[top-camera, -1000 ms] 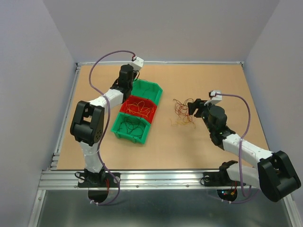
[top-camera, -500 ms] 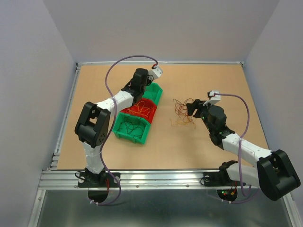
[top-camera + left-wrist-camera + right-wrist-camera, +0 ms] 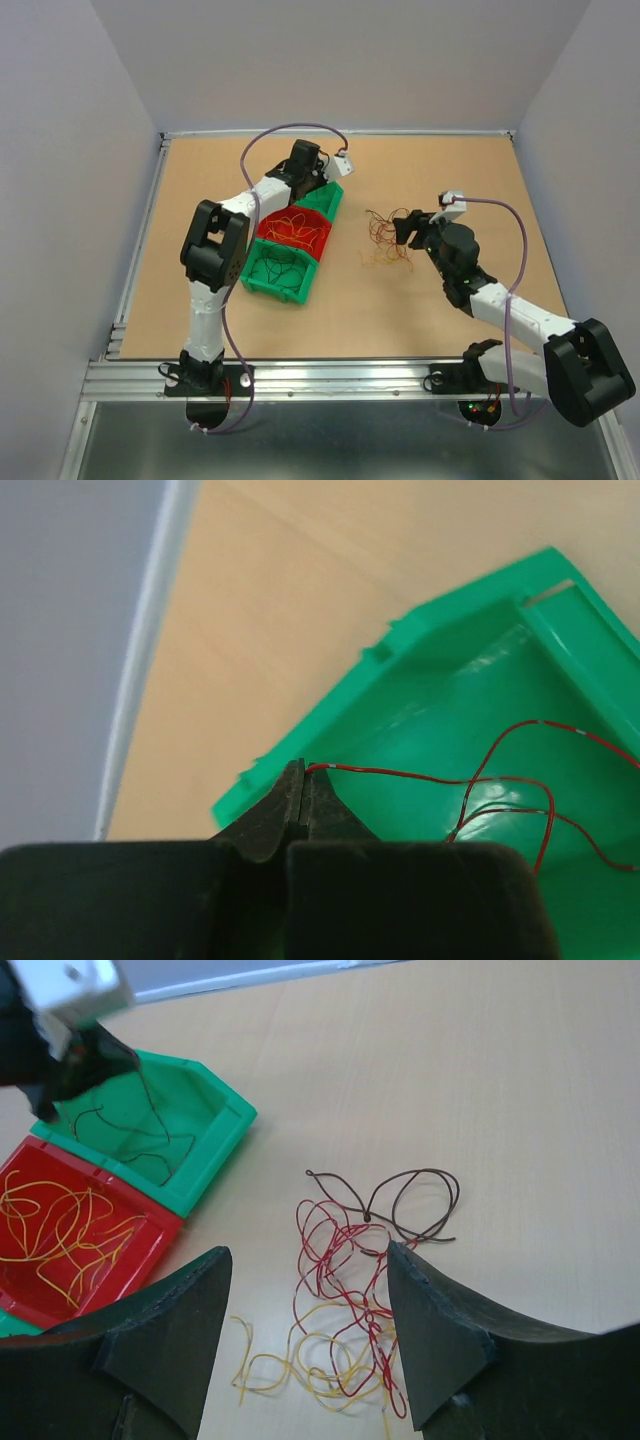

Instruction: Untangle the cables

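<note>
Left gripper (image 3: 303,785) pinches one red wire (image 3: 400,774) over the far green bin's (image 3: 440,640) corner, near the table's (image 3: 450,170) back edge. Tangled cables (image 3: 350,1290) lie on open table near the red bin (image 3: 120,1265), under the right gripper (image 3: 306,1250), fingers spread. Left arm (image 3: 250,195) has swung right and lowered its gripper; right arm (image 3: 500,300) unmoved.

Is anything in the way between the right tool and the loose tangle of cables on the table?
Nothing visible: the open right tool faces the tangle of cables directly, with bare table around it.
</note>
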Controlling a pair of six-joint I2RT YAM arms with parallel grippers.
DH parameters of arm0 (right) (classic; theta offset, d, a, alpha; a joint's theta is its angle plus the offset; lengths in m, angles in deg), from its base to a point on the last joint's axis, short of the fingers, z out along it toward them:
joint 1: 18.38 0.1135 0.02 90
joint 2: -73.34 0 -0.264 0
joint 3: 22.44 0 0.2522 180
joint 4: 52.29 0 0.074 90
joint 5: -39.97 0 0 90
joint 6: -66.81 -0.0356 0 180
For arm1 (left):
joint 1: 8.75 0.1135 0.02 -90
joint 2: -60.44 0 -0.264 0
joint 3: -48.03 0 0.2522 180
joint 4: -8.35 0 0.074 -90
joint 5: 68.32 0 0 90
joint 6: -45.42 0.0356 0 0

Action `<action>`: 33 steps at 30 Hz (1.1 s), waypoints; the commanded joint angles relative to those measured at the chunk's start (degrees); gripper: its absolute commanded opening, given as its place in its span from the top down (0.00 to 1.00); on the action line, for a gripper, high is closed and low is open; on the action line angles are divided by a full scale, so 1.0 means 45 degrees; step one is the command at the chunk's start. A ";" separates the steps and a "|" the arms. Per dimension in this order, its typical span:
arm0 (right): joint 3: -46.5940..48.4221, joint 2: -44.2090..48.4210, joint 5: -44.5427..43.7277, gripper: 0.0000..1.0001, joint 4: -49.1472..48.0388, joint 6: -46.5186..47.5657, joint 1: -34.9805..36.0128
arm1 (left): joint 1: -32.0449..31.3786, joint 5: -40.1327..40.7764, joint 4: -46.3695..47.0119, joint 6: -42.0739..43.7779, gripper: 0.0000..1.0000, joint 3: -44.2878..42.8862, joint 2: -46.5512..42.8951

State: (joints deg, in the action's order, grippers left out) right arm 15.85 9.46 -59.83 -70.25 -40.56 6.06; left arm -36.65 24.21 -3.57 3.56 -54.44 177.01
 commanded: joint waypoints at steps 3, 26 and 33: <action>-0.0238 0.0269 0.0244 0.31 -0.0743 0.0246 0.0056 | 0.0223 -0.1985 -0.5639 0.0924 1.00 -0.3095 0.3055; 0.1207 -0.1974 0.1007 0.24 0.0485 -0.0086 0.0075 | 0.0790 -0.3471 -0.6173 -0.0950 0.36 -0.3686 -0.0630; 0.2712 -0.3069 -0.1141 0.28 0.3299 -0.0633 0.0056 | -0.0981 -0.2340 -0.1947 -0.3118 0.37 0.0442 -0.3616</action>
State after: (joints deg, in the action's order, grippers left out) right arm 23.63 -3.50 -59.15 -60.46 -41.96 6.06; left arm -35.05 11.36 -23.50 -4.42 -61.30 170.22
